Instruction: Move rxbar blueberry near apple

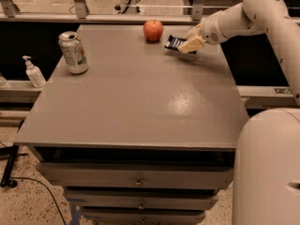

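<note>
Your claw is up at about 1 o'clock from the middle of the counter, close to the far edge, and it's clamped on the rxbar blueberry. The dark blue wrapper sticks out of the fingers toward 9 o'clock, tilted a bit. It sits low over the counter, but you can't really tell if it's touching down or not. The apple sits at 12 o'clock by the far edge, and the bar is just beside it, off the apple's 4 o'clock side, with a small gap between them. Over at 10 o'clock there's a soda can standing upright, well apart from all that. Your arm comes in from 2 o'clock.
</note>
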Robot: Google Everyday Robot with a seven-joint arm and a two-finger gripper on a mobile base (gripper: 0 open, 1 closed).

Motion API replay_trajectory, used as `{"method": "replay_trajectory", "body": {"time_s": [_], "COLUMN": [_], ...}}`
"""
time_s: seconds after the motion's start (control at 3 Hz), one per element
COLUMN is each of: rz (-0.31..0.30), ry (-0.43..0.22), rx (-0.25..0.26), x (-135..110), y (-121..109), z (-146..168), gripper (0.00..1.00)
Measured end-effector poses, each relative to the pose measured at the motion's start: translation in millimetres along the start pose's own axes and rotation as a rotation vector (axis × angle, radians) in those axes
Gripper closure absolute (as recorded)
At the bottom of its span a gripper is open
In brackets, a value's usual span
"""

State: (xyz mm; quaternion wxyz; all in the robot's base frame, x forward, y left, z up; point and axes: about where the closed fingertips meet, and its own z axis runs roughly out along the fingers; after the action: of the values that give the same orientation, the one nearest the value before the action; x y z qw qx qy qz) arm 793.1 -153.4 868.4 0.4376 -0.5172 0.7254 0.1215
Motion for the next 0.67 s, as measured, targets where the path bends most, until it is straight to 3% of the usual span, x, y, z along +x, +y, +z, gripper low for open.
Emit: {"method": "replay_trajectory", "body": {"time_s": [0.33,0.67], "rz": [0.017,0.033], "ry": [-0.004,0.004], "rx": [0.025,0.020], "x": [-2.6,-0.4], "y": [-18.3,-24.9], "z": [9.9,20.4], "gripper": [1.00,0.83]}}
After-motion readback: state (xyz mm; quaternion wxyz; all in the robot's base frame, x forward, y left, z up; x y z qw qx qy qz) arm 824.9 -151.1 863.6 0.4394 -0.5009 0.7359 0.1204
